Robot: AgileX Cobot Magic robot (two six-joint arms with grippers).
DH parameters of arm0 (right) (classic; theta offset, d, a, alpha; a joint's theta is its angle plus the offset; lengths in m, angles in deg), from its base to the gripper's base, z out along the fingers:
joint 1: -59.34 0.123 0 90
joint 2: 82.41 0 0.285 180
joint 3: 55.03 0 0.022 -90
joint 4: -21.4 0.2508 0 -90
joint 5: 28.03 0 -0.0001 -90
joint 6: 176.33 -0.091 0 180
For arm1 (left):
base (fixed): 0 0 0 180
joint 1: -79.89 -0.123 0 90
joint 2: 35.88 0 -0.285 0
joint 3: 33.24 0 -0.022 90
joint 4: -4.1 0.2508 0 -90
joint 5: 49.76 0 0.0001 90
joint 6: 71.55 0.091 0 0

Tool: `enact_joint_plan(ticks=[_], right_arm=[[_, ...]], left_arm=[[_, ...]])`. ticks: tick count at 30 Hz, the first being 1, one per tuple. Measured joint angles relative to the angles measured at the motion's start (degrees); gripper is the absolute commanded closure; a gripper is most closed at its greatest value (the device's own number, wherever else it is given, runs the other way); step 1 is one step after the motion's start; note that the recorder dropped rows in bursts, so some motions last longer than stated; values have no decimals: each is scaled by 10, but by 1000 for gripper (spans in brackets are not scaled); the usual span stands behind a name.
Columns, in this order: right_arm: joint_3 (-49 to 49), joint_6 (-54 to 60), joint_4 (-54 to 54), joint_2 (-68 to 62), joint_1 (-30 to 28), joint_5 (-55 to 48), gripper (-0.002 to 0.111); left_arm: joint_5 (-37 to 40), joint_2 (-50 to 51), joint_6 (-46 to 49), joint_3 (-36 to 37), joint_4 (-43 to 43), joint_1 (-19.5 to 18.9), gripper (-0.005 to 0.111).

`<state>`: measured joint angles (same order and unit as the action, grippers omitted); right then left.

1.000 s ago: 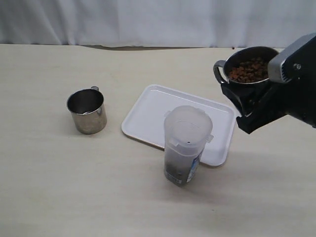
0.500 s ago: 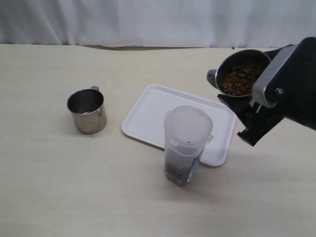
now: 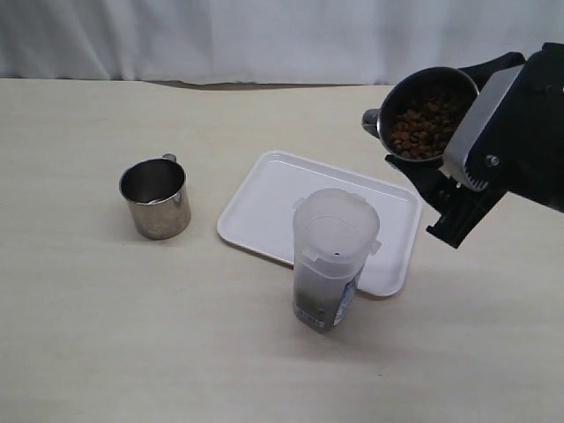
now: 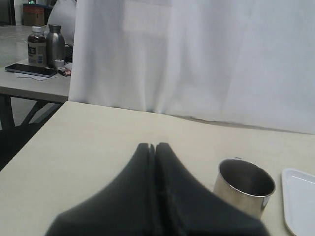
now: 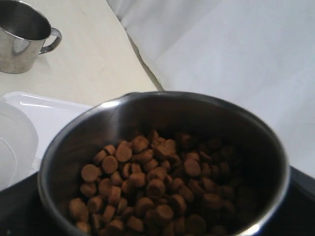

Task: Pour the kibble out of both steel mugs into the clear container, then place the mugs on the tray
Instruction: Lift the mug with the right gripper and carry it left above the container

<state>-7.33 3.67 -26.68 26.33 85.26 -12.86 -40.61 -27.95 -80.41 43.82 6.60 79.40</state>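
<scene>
You see: right arm (image 3: 520,141) cut by frame edge, ext. view; tray (image 4: 300,196) cropped, L wrist view; full steel mug (image 5: 162,113) and clear container (image 5: 15,142) cropped, R wrist view.

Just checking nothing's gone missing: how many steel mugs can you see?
2. One steel mug stands on the table, left of the tray. The other mug, holding kibble, is held tilted in the air by the right gripper. None seems hidden.

Black right arm (image 3: 533,154), grey panel (image 3: 478,123), tapered black left end effector (image 4: 151,147)
</scene>
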Motion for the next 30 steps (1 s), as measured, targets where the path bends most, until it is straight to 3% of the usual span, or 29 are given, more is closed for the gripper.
enact_joint_plan(ticks=[14, 30], right_arm=[[-4, -17, -28, 0, 0, 21, 103], [-8, 105, -29, -48, 0, 86, 103]], left_arm=[[0, 0, 0, 0, 0, 0, 107], [1, 0, 0, 0, 0, 0, 107]])
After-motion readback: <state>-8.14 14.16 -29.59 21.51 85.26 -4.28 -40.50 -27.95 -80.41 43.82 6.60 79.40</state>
